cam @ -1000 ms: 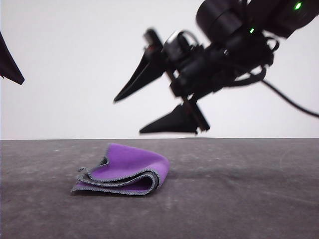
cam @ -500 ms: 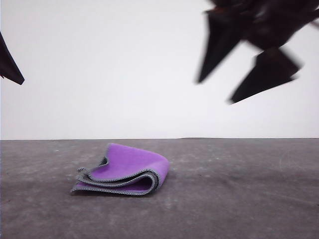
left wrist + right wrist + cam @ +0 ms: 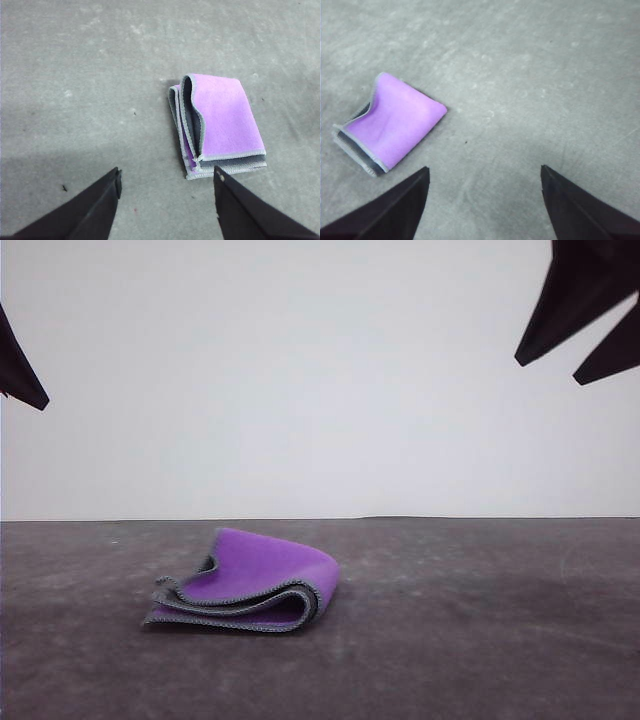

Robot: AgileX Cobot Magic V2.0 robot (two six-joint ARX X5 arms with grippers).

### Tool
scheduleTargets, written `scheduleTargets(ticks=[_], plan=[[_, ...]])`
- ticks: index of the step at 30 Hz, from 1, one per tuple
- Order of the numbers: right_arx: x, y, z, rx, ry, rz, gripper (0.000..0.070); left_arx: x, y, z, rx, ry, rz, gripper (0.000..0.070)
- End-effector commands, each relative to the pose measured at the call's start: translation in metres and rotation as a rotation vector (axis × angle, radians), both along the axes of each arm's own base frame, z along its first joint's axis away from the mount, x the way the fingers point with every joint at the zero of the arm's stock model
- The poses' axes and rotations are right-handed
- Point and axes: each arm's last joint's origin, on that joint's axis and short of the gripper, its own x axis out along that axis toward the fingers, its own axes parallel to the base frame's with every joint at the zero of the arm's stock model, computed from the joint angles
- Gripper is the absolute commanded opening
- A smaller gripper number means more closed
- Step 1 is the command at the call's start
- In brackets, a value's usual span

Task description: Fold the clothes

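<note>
The cloth (image 3: pixel 248 583) lies folded on the grey tabletop (image 3: pixel 480 630), left of centre in the front view and near the middle of the surface's depth. The fold produces several stacked layers: bright purple faces upward on the top layer, and dark grey faces with grey stitched edging appear at the open edges on the left side of the bundle in the front view. The rounded closed fold is on the right side of the bundle. The top layer bulges slightly and does not lie fully flat. In the left wrist view the cloth (image 3: pixel 217 125) appears as an elongated rectangle with its layered edges visible along 2 sides. In the right wrist view the cloth (image 3: pixel 390 124) appears as a tilted rectangle with purple uppermost. The left tool (image 3: pixel 167 187) is raised above the tabletop, clear of the cloth, with its 2 fingers set wide apart and nothing between them; in the front view only a dark tip of it is visible at the left edge. The right tool (image 3: pixel 485 180) is also raised above the tabletop, well apart from the cloth, with its 2 fingers spread wide and holding nothing; in the front view its fingers (image 3: pixel 565 310) appear at the upper right corner.
</note>
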Motion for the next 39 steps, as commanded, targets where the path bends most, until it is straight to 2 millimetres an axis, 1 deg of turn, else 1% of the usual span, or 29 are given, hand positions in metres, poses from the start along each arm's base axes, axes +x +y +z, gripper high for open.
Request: scheduleTargets(ticks=[1, 6, 12, 13, 14, 15, 16, 17, 19, 35, 39], plan=[[-0.002, -0.001, -0.005, 0.017, -0.017, 0.013, 0.0445, 0.001, -0.001, 0.002, -0.002, -0.008, -0.002, 0.035], [-0.006, -0.004, -0.022, 0.072, 0.013, -0.018, 0.0445, 0.001, -0.001, 0.002, -0.002, -0.008, -0.002, 0.035], [-0.006, -0.003, -0.023, 0.075, 0.011, -0.018, 0.0445, 0.001, -0.001, 0.002, -0.003, -0.015, -0.002, 0.0353], [-0.006, -0.003, -0.023, 0.076, 0.009, -0.018, 0.0416, 0.001, -0.001, 0.002, -0.004, -0.015, -0.002, 0.0334], [-0.006, -0.003, -0.023, 0.076, 0.009, -0.018, 0.0331, 0.001, -0.001, 0.002, -0.005, -0.015, -0.002, 0.0278], [-0.006, -0.003, -0.023, 0.076, 0.008, -0.018, 0.0141, 0.002, -0.001, 0.003, -0.006, -0.018, -0.003, 0.0119], [-0.006, -0.003, -0.023, 0.076, 0.008, -0.018, 0.0007, 0.002, -0.001, 0.003, -0.007, -0.021, -0.003, 0.0001], [-0.006, -0.003, -0.023, 0.077, 0.007, -0.018, 0.0031, 0.002, -0.001, 0.003, -0.009, -0.023, -0.002, 0.0002], [-0.006, -0.003, -0.022, 0.078, 0.006, -0.017, 0.0015, 0.002, -0.001, 0.003, -0.007, -0.02, -0.002, 0.0], [-0.004, -0.003, -0.019, 0.093, -0.034, -0.016, 0.0015, 0.001, -0.001, 0.003, -0.006, -0.02, -0.002, 0.0], [-0.004, -0.003, -0.019, 0.093, -0.034, -0.016, 0.0015, -0.003, 0.005, 0.0, 0.015, -0.083, 0.002, 0.0]])
